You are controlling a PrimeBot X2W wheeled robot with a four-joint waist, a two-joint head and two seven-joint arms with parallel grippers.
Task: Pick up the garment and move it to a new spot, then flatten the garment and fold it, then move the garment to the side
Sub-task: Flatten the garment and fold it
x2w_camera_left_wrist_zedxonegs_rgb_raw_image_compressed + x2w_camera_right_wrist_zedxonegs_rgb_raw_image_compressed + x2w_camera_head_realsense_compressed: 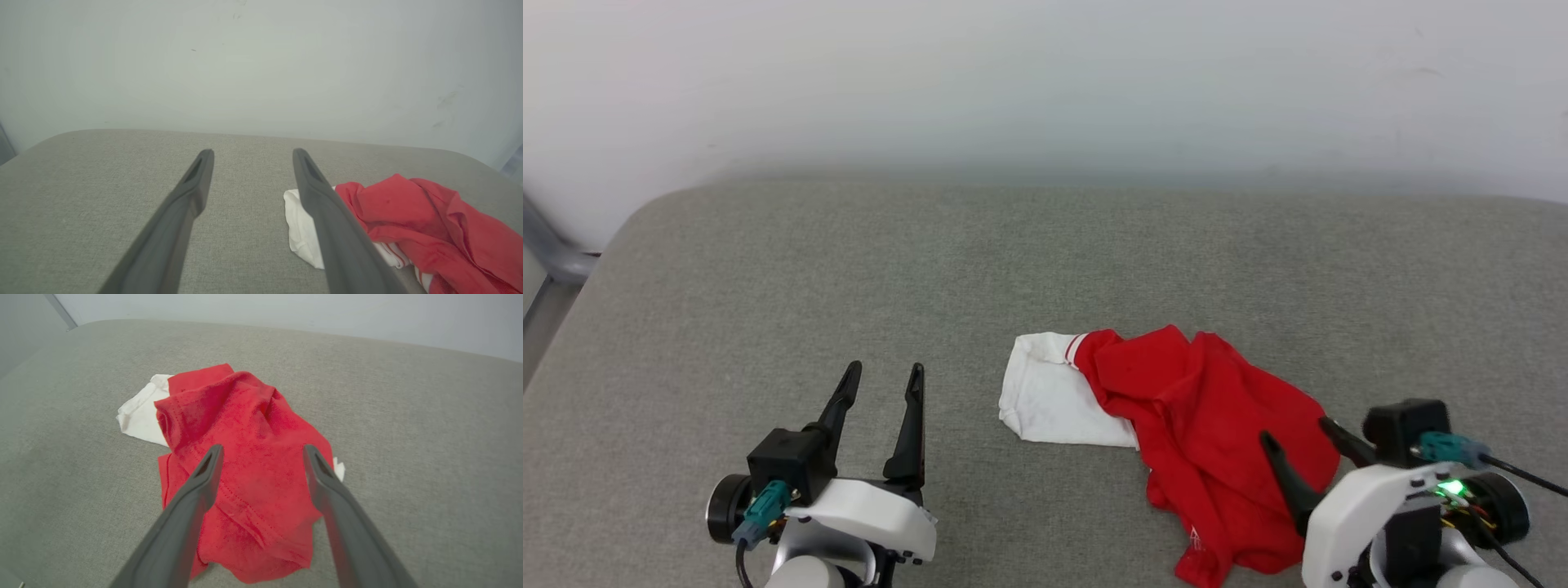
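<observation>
The garment (1201, 425) lies crumpled at five o'clock on the grey surface (768, 269). It is probably light and limp (it will sag), so pinch a raised red fold. Both jaws gape wide, empty.

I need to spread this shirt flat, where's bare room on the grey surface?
Bare grey surface lies between the red jersey and the wall, and left of its white sleeve around the left gripper. Crowded near right: the right gripper hangs over the jersey.
</observation>
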